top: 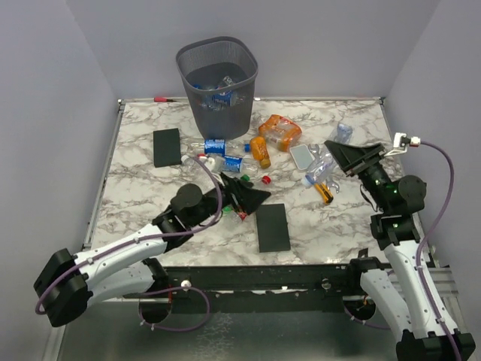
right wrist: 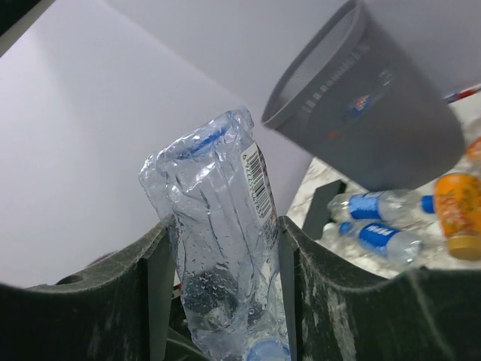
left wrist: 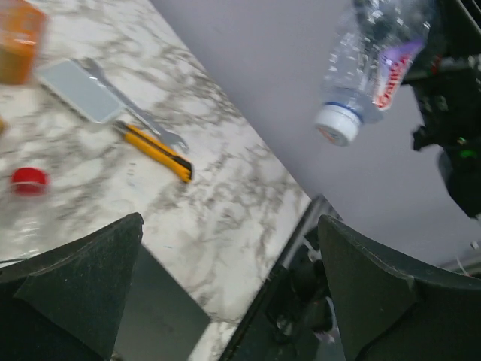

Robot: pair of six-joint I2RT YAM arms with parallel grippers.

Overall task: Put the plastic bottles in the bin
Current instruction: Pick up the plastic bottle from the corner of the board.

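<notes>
Right fingers [right wrist: 338, 301] are clamping a crumpled clear bottle [right wrist: 214, 226] aloft, well apart from the wire-mesh bin [right wrist: 376, 128]; left fingers [left wrist: 83, 286] are gaping empty. Transport is seemingly underway, calling for carrying it above the rim.

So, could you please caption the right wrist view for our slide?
Right gripper clamps a crumpled clear bottle, grey bin beyond.

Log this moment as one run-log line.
left gripper: open, empty | right gripper: shut on crumpled clear plastic bottle, held above marble table | dark grey wire-mesh bin: bottles inside | loose bottles on table
</notes>
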